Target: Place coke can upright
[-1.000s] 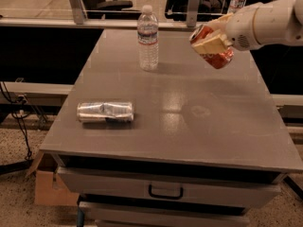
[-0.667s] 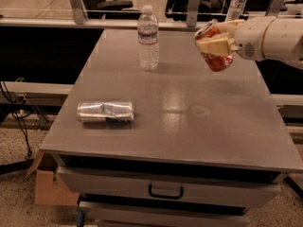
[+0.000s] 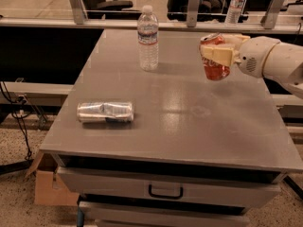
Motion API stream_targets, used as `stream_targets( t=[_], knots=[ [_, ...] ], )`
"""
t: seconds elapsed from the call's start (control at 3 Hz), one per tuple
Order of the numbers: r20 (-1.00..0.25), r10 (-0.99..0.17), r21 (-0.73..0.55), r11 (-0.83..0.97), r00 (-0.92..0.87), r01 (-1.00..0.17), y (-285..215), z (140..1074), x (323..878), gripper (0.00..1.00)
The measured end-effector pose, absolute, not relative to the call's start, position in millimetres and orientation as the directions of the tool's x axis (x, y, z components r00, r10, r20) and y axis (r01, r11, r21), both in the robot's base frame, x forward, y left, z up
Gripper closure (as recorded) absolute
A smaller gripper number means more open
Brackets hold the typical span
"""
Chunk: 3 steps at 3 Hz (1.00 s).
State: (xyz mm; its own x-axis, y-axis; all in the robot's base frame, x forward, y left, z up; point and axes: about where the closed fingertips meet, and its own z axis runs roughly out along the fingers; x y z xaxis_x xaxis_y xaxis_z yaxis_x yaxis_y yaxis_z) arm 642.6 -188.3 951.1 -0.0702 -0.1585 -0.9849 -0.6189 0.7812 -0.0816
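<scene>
The red coke can [image 3: 215,69] is held nearly upright, silver top up, a little above the right side of the grey table [image 3: 180,122]. My gripper [image 3: 216,54] comes in from the right and is shut on the can, with its cream fingers [image 3: 218,56] wrapped across the can's upper half. The white arm [image 3: 274,63] extends off the right edge. Part of the can's label is hidden behind the fingers.
A silver crinkled can [image 3: 105,112] lies on its side near the table's front left. A clear water bottle [image 3: 148,38] stands upright at the back centre. A drawer with a handle [image 3: 165,191] sits below the tabletop. A railing runs behind the table.
The gripper has turned the coke can from tilted to nearly upright, staying over the table's right side.
</scene>
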Motion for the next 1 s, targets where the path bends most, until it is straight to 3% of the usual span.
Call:
stream_targets(
  t=[0.33,1.0],
  knots=[
    [-0.993,-0.091,-0.025,0.795,-0.078,-0.606,-192,934,638,1.00],
    [-0.996,-0.025,0.029,0.809,-0.084,-0.588,-196,916,631,0.59]
  ],
)
